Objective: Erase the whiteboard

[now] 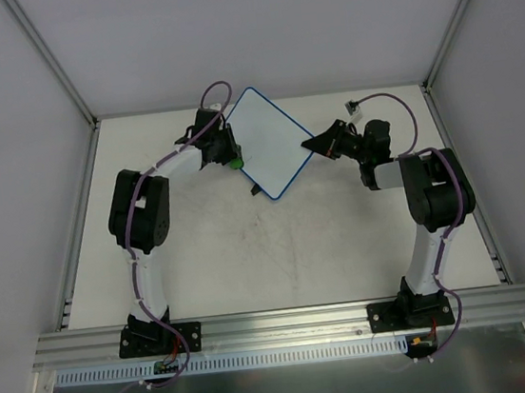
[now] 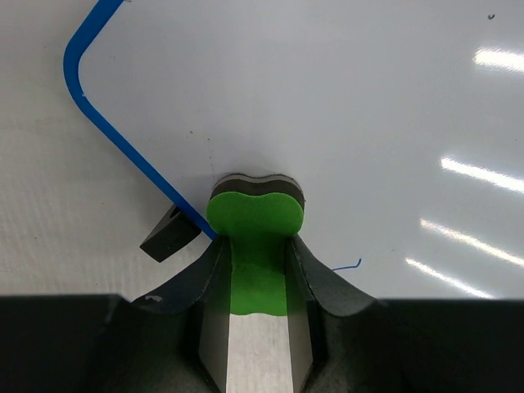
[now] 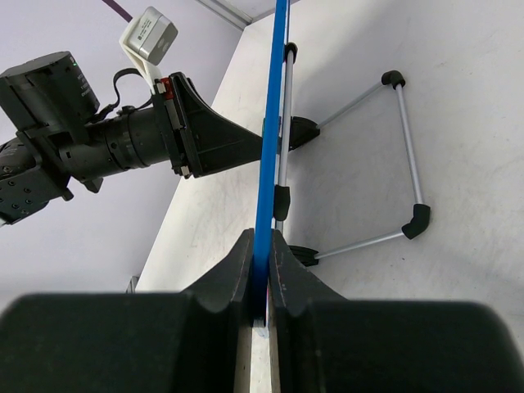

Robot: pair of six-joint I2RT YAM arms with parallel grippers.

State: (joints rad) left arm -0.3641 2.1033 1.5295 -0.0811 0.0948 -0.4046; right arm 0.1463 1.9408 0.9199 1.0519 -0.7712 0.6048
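Looked nearly done to me: the whiteboard (image 1: 270, 143) was almost all clean white inside its blue frame, and only a tiny blue squiggle (image 2: 348, 264) showed just beside the eraser (image 2: 255, 214). It stood propped on its wire stand (image 3: 405, 155) at the far middle of the desk (image 1: 279, 252). The left gripper (image 2: 258, 250) was clamped on the green eraser, pressing it to the board. The right gripper (image 3: 262, 246) was pinched tight on the frame edge.

Pale grey walls (image 1: 251, 25) closed the white desk (image 1: 251, 255) in on left, far and right; metal posts (image 1: 49, 60) rose at the far corners, and an aluminium rail (image 1: 288, 326) crossed its near edge.
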